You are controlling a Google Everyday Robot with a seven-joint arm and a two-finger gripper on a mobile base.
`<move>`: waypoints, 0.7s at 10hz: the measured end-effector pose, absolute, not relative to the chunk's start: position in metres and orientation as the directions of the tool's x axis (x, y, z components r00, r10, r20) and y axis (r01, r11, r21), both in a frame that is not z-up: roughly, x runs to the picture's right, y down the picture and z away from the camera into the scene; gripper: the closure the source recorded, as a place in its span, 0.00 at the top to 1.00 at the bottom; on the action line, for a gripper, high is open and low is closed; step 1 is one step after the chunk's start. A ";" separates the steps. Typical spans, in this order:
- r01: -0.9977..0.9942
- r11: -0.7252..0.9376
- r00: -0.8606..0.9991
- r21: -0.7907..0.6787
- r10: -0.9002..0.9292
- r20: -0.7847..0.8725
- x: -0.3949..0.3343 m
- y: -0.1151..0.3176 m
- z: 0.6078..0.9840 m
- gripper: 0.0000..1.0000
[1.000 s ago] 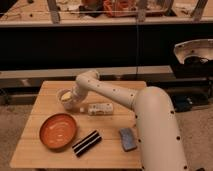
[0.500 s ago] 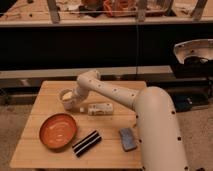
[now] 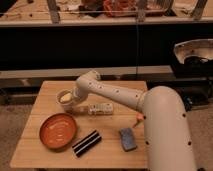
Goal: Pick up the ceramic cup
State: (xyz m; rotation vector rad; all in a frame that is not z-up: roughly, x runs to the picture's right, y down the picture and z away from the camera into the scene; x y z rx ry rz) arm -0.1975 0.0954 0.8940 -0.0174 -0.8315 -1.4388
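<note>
The ceramic cup (image 3: 64, 96) is small and cream-white with a pale yellowish inside. It stands on the wooden table (image 3: 50, 150) at the back left, behind the orange bowl (image 3: 58, 130). My white arm reaches from the lower right across the table to it. My gripper (image 3: 74, 98) is at the cup's right side, touching or very close to it, mostly hidden by the wrist.
A white bottle lies on its side right of the cup under the arm. A black striped packet (image 3: 86, 143) and a blue sponge-like block (image 3: 127, 138) lie near the front. A small orange item (image 3: 138, 118) sits by the arm. Dark shelving stands behind the table.
</note>
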 end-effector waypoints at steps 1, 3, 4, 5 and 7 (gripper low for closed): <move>0.861 0.172 -0.100 0.478 -0.865 0.492 -0.200 0.096 0.888 0.00; 0.852 0.161 -0.107 0.498 -0.878 0.467 -0.200 0.093 0.875 0.00; 0.852 0.164 -0.100 0.498 -0.882 0.461 -0.197 0.092 0.874 0.00; 0.851 0.165 -0.097 0.498 -0.883 0.459 -0.196 0.092 0.874 0.00; 0.856 0.179 -0.077 0.486 -0.884 0.461 -0.191 0.089 0.869 0.00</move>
